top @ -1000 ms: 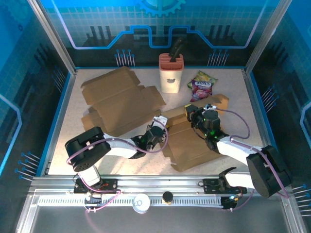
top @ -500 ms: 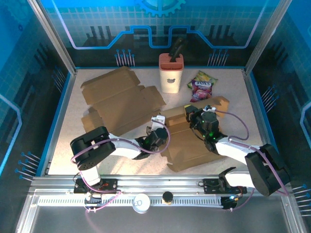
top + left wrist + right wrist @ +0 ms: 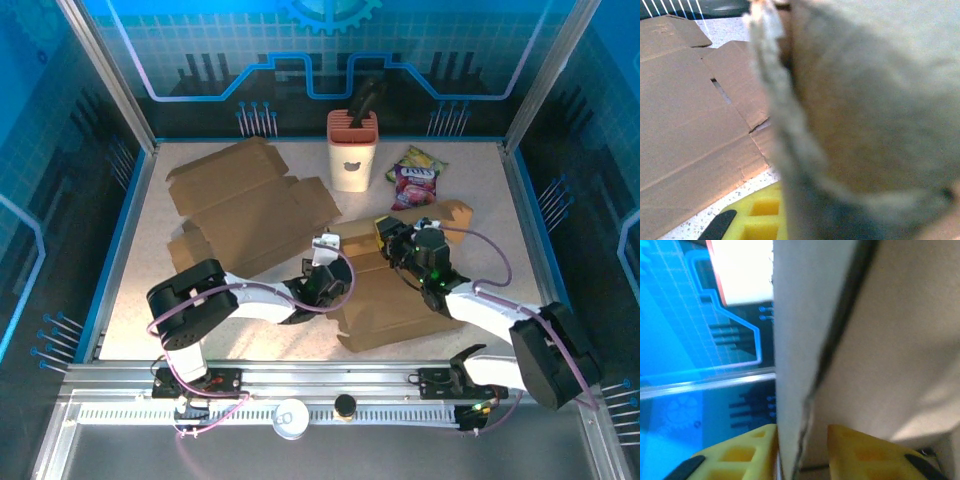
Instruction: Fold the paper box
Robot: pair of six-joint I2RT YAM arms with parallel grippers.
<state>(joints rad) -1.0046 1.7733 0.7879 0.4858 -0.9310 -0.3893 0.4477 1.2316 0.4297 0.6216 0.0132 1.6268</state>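
Now the paper box [image 3: 395, 300] sits half-folded, centre-right on the table [image 3: 140, 290]. Left hand [image 3: 328, 252] is clenched on its left flap. Right hand [image 3: 800, 455] straddles a flap edge, and I cannot tell if it grips. Best to anchor left and bend along the crease slowly.

Both arms reach inward, left claw [image 3: 327, 256] pinched closed, right claw [image 3: 386, 234] parted.

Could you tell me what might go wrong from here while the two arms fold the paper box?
The left hand is shut on a flap of the paper box; pulling harder could tear or miscrease it.
The right hand straddles a panel, grip unclear; the panel might slip and spring back.
The spare flat cardboard lies close beside the left hand and could get dragged.
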